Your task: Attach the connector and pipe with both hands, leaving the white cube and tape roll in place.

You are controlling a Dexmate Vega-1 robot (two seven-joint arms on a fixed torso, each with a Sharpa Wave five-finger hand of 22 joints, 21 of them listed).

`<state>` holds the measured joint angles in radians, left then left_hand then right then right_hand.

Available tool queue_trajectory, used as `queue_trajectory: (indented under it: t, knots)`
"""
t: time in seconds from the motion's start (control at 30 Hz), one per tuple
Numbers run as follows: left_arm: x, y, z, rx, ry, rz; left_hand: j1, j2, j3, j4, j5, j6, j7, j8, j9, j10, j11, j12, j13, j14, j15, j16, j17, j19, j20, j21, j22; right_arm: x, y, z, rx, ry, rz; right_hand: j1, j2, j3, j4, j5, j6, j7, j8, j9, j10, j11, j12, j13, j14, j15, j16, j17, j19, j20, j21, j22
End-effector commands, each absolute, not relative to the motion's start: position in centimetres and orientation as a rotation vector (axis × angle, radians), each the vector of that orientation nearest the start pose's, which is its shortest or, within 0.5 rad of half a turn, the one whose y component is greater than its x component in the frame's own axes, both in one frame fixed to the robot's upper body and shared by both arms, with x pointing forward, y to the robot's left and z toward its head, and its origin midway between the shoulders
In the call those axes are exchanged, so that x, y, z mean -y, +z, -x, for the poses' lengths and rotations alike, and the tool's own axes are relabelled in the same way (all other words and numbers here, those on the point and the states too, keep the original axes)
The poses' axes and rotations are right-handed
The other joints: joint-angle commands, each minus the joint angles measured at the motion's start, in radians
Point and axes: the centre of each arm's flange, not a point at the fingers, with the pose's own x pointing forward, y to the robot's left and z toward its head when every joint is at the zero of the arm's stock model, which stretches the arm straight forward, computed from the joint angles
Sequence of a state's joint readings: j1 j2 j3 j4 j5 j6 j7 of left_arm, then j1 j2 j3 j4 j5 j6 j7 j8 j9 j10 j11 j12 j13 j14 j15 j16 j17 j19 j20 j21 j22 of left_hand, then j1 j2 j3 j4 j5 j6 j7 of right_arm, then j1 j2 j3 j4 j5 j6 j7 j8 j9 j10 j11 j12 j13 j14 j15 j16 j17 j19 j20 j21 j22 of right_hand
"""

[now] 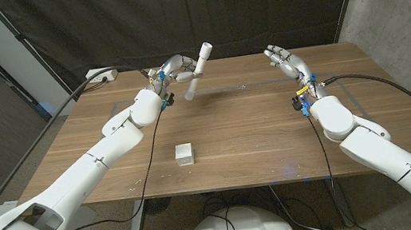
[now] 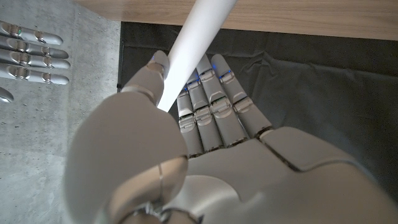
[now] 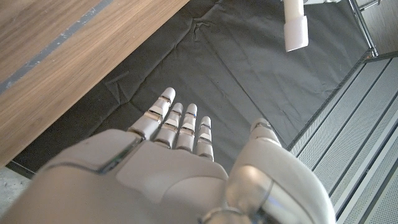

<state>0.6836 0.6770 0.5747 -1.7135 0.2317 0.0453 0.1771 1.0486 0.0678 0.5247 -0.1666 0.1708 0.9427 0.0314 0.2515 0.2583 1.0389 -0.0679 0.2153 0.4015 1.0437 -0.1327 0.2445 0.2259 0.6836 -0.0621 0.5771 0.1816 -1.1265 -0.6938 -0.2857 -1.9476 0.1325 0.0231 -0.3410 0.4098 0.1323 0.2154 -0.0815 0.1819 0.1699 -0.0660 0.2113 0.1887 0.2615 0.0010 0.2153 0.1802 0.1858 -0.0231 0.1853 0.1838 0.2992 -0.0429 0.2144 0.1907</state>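
Left hand holding the joined white pipe above the far side of the wooden table.

We see the left hand (image 1: 176, 70) raised over the table (image 1: 256, 128), gripping a white pipe (image 1: 194, 76) that slants upward, with the wider connector (image 1: 204, 50) at its upper end. In the left wrist view the pipe (image 2: 189, 53) lies between thumb and fingers (image 2: 214, 102). The right hand (image 1: 285, 59) hovers well apart to the right, fingers spread, holding nothing. A white cube (image 1: 185, 152) sits on the table nearer the robot.
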Motion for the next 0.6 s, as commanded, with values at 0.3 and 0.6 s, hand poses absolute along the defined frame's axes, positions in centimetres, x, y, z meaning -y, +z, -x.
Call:
queue_trajectory:
  t: [0.3, 0.6]
  knots:
    - [-21.4, 8.3, -59.8, 0.804, 0.051, -0.941, 0.039, 0.050, 0.066, 0.063, 0.004, 0.024, 0.016, 0.004, 0.002, 0.038, -0.036, 0.001, 0.002, 0.032, -0.035, 0.002, 0.002, -0.004, -0.025, 0.006, 0.001, 26.1, 1.4, -54.5, 0.752, -0.002, 0.435, -0.011, 0.000, -0.001, 0.004, -0.001, 0.017, -0.002, 0.001, 0.001, 0.009, -0.003, 0.004, 0.001, 0.004, 0.004, 0.003, 0.004, 0.004, -0.043, -0.001, 0.002]
    - [-21.5, 8.8, -59.6, 0.808, 0.071, -0.943, 0.038, 0.050, 0.066, 0.064, 0.004, 0.024, 0.017, 0.004, 0.002, 0.037, -0.037, 0.001, 0.003, 0.030, -0.035, 0.002, 0.002, -0.006, -0.023, 0.006, 0.001, 26.1, 1.7, -55.2, 0.760, 0.001, 0.439, -0.013, 0.001, 0.000, 0.004, -0.001, 0.020, -0.004, -0.001, 0.001, 0.010, -0.008, 0.003, 0.001, 0.003, 0.004, 0.002, 0.004, 0.002, -0.044, -0.002, 0.002]
